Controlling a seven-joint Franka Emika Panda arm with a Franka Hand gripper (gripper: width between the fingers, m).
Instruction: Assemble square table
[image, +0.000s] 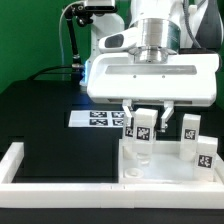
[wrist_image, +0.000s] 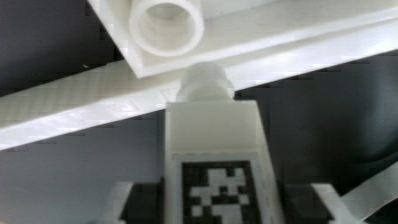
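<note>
Nearest the exterior camera: a long white bar (image: 45, 190) along the front edge of the black surface (image: 50, 120). Behind that bar, toward the exterior view's right, the square table panel (image: 150, 168), white with raised rim, round socket at a corner. On the panel, upright tagged leg blocks: two (image: 187, 127) at the back corners, one (image: 204, 152) at the exterior view's front right corner. Directly above the panel, the claw (image: 146, 120), partly closed, fingers on both sides of a fourth leg block (image: 145, 124), gripping it upright. In the wrist view, this held leg block (wrist_image: 217, 150) large and central, its peg tip just short of a corner socket (wrist_image: 164, 22) of the panel. Behind the panel, flat on the surface, the marker board (image: 97, 118).
</note>
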